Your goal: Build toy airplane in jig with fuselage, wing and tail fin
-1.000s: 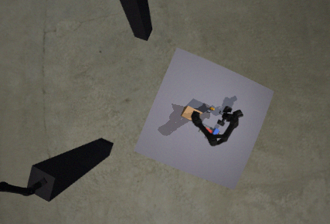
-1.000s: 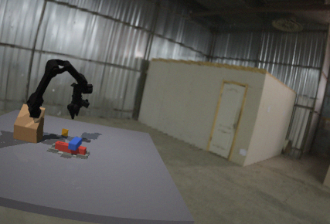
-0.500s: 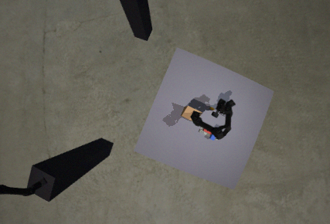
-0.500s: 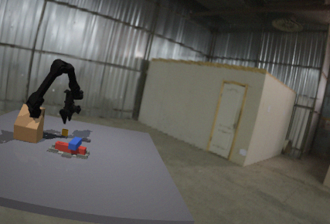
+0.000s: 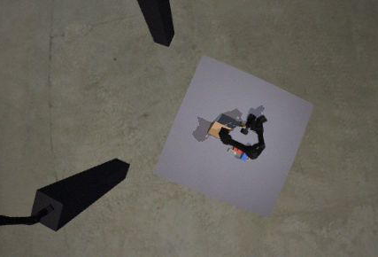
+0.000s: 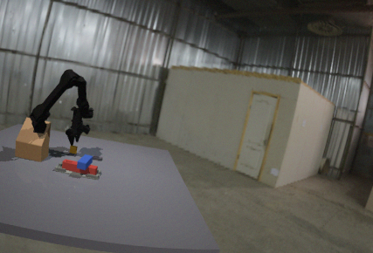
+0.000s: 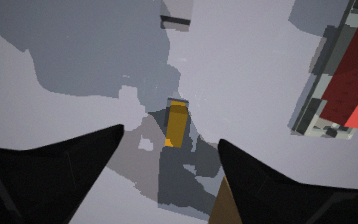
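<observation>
The red fuselage [image 5: 237, 151] [image 6: 71, 165] [image 7: 342, 92] lies in the pale grey jig [image 6: 77, 174] [image 7: 306, 127]. The blue wing [image 5: 244, 157] [image 6: 85, 161] lies across the top of the fuselage; its tab is hidden. The small orange-yellow tail fin [image 5: 243, 125] [image 6: 73, 149] [image 7: 176, 124] stands apart from the jig, at a small grey holder. My gripper [image 6: 72, 144] [image 7: 172, 136] is open and empty, pointing down just above the fin. In the wrist view the fin shows between the two fingertips, with space on either side.
A wooden block [image 5: 215, 128] [image 6: 32, 148] stands by the arm's base, and its edge shows in the wrist view [image 7: 220, 207]. Another small grey holder [image 6: 97, 158] [image 7: 176, 7] lies beyond the fin. The jig stands to the right in the wrist view.
</observation>
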